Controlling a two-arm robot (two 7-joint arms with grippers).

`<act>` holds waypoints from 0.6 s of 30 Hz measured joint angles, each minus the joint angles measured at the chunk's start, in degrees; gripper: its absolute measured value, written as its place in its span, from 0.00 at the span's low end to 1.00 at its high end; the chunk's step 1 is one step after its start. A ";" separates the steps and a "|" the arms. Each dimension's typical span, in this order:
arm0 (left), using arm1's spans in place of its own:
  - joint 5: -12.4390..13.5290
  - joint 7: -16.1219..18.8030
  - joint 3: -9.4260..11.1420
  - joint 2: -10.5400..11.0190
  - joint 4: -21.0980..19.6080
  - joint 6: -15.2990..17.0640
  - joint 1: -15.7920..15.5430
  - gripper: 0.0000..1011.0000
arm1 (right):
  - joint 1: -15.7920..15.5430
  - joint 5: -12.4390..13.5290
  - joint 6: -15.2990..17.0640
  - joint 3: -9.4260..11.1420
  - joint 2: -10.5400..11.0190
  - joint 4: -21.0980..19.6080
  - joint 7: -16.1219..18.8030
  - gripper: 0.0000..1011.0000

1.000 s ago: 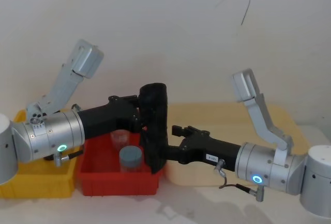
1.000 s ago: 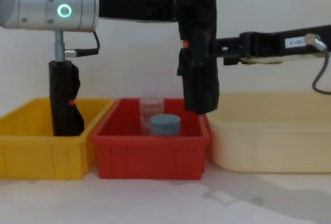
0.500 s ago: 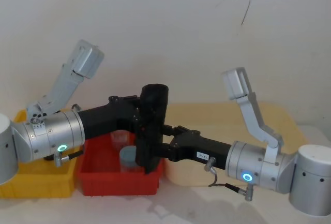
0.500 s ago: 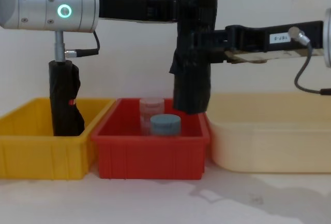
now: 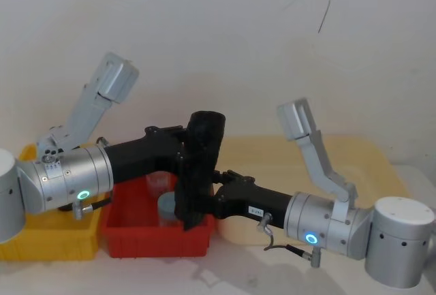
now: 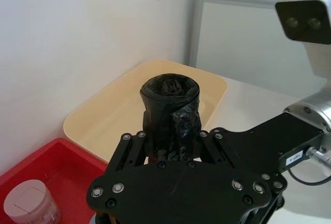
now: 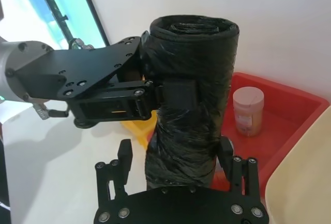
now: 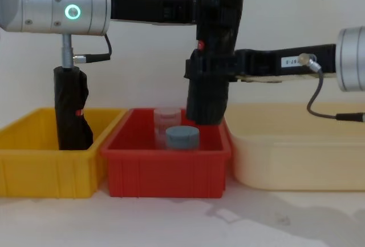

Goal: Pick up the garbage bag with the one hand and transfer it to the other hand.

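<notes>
The garbage bag point(image 8: 214, 53), a tall black roll with a small red mark on its side, hangs in the air above the red bin point(image 8: 165, 173), leaning with its lower end toward the robot's left. The left claw point(image 8: 198, 12), on the arm with the green ring, is clamped on the roll's upper part. The right claw point(image 8: 212, 69), on the arm with the blue ring, reaches in from the other side and straddles the roll at mid-height. In the right wrist view its fingers point(image 7: 226, 151) stand apart, one against the plastic and the other with a narrow gap beside it.

Two jars sit in the red bin below, a clear one with a pale lid point(image 8: 167, 116) and a shorter one with a grey-blue lid point(image 8: 182, 137). From the head camera the roll's lower end hides part of the grey-blue lid. A second black roll point(image 8: 71, 110) stands upright in the yellow bin point(image 8: 34, 167) to the left, and a cream tray point(image 8: 296, 161) lies to the right. All three containers rest side by side on the white surface point(image 8: 256, 218).
</notes>
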 joint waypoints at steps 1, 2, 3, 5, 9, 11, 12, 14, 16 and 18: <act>0.00 0.00 0.00 0.00 0.00 0.00 0.00 0.36 | 0.00 0.00 0.00 0.00 0.00 0.00 0.00 0.99; 0.00 0.00 0.00 0.01 0.00 0.00 0.00 0.36 | 0.11 -0.17 -0.28 -0.20 -0.05 0.36 -0.12 0.99; 0.00 0.00 0.00 0.01 0.00 0.00 0.00 0.36 | 0.16 -0.25 -0.40 -0.28 -0.07 0.50 -0.16 0.99; 0.00 0.00 0.00 0.02 0.00 0.00 0.00 0.36 | 0.27 -0.35 -0.75 -0.48 -0.15 0.90 -0.28 0.99; 0.00 0.00 -0.01 0.03 0.00 0.00 0.00 0.36 | 0.48 -0.34 -1.07 -0.62 -0.34 1.45 -0.46 0.99; 0.00 0.00 -0.01 0.04 0.00 0.00 0.00 0.36 | 0.59 -0.18 -1.11 -0.63 -0.49 1.70 -0.51 0.99; 0.00 0.00 -0.01 0.05 0.00 0.00 0.00 0.36 | 0.63 -0.11 -1.11 -0.63 -0.53 1.78 -0.53 0.99; 0.01 0.01 -0.01 0.06 0.00 -0.01 0.00 0.36 | 0.75 0.12 -1.13 -0.64 -0.63 1.95 -0.55 0.99; 0.01 0.01 -0.01 0.06 0.00 -0.01 0.00 0.36 | 0.85 0.34 -1.14 -0.65 -0.71 2.09 -0.58 0.95; 0.02 0.02 -0.01 0.06 0.00 -0.01 0.00 0.36 | 0.90 0.49 -1.14 -0.65 -0.77 2.18 -0.59 0.92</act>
